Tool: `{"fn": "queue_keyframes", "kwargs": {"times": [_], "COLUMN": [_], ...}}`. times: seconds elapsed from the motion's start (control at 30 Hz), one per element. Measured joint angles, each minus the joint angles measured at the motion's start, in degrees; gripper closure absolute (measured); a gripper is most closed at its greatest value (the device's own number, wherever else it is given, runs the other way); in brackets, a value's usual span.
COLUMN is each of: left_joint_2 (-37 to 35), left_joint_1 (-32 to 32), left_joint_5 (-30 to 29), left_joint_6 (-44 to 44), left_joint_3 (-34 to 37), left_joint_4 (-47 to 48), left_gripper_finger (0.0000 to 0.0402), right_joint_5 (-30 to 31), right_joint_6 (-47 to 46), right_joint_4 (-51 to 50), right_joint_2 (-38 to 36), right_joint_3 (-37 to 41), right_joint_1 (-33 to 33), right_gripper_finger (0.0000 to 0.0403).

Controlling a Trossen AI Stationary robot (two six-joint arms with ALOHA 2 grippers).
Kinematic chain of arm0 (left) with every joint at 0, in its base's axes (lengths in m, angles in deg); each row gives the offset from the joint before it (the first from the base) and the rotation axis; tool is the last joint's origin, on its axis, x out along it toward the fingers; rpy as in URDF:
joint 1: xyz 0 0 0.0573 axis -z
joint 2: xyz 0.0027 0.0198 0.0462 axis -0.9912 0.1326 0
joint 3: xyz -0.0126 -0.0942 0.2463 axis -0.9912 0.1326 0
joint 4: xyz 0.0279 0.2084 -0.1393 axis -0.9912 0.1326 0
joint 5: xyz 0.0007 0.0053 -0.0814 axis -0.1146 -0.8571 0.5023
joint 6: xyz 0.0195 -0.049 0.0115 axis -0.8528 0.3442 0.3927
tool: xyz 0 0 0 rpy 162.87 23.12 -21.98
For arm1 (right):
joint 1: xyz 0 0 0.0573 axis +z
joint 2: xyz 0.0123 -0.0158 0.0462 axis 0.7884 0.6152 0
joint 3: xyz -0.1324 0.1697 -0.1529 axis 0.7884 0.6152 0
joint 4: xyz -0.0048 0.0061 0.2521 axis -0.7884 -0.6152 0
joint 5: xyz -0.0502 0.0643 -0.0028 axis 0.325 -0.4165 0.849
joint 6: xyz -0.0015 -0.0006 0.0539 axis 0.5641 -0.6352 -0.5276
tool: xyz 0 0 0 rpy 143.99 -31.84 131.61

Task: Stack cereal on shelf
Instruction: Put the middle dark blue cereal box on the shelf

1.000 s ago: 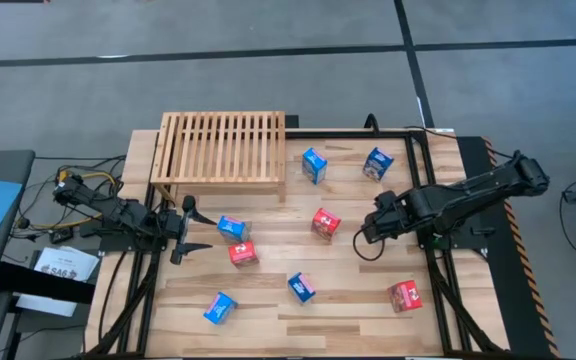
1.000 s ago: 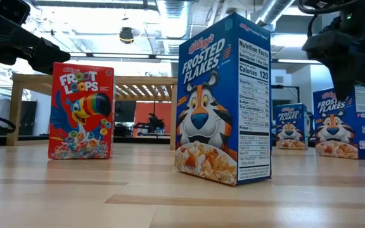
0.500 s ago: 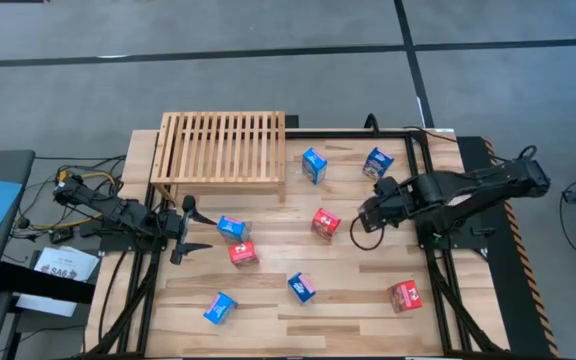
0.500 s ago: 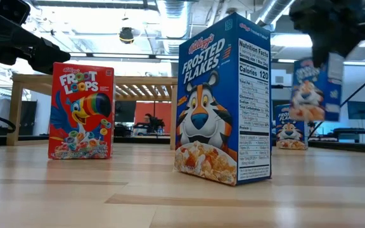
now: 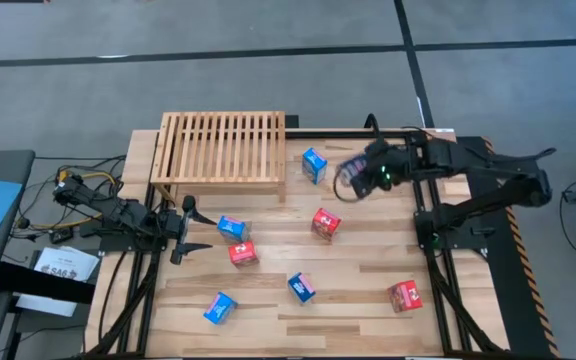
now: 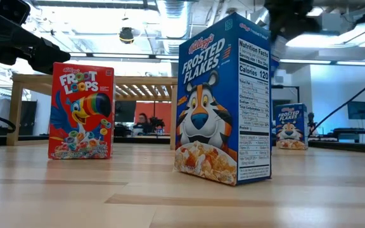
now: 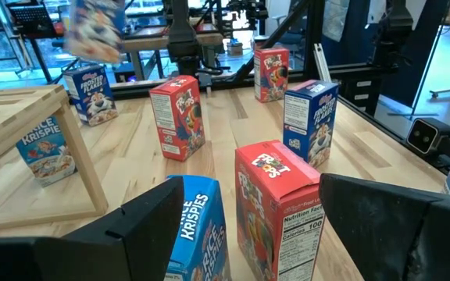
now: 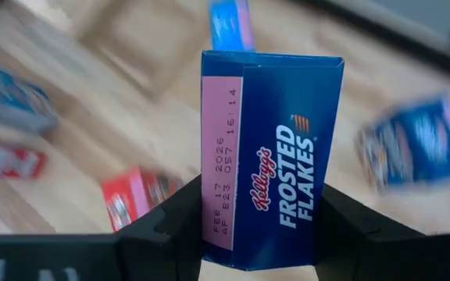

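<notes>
Carrying the Frosted Flakes box (image 8: 270,160) clamped in the right claw (image 5: 360,180), keep it upright until above the shelf (image 5: 224,148).

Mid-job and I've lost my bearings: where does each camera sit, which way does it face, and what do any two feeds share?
High view: overhead, straight down on the table, shelf and both arms.
Low view: at tabletop height, level across; a Frosted Flakes box is nearest, dark arm parts at the top corners.
Left wrist view: past the open left gripper at a Froot Loops box.
Right wrist view: onto the Frosted Flakes box in the right gripper.
Shared: the right gripper carrying it shows from overhead too.
</notes>
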Motion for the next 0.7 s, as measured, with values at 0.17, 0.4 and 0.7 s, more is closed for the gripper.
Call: {"fn": "queue_keyframes", "kwargs": {"times": [0.17, 0.4, 0.7], "left_joint_2": [0.0, 0.0, 0.0], "left_joint_1": [0.0, 0.0, 0.0], "left_joint_5": [0.0, 0.0, 0.0], "left_joint_6": [0.0, 0.0, 0.0], "left_joint_3": [0.0, 0.0, 0.0], "left_joint_4": [0.0, 0.0, 0.0], "left_gripper_finger": [0.0113, 0.0113, 0.0113], "right_joint_5": [0.0, -1.8, -11.6], "right_joint_6": [12.7, 27.1, 39.4], "right_joint_4": [10.0, 25.4, 45.9], "right_joint_2": [0.3, 2.3, 8.3], "right_joint_3": [-1.8, -2.8, -2.7], "right_joint_1": [-5.8, -10.9, -16.2], "right_gripper_finger": [0.02, 0.02, 0.02]}}
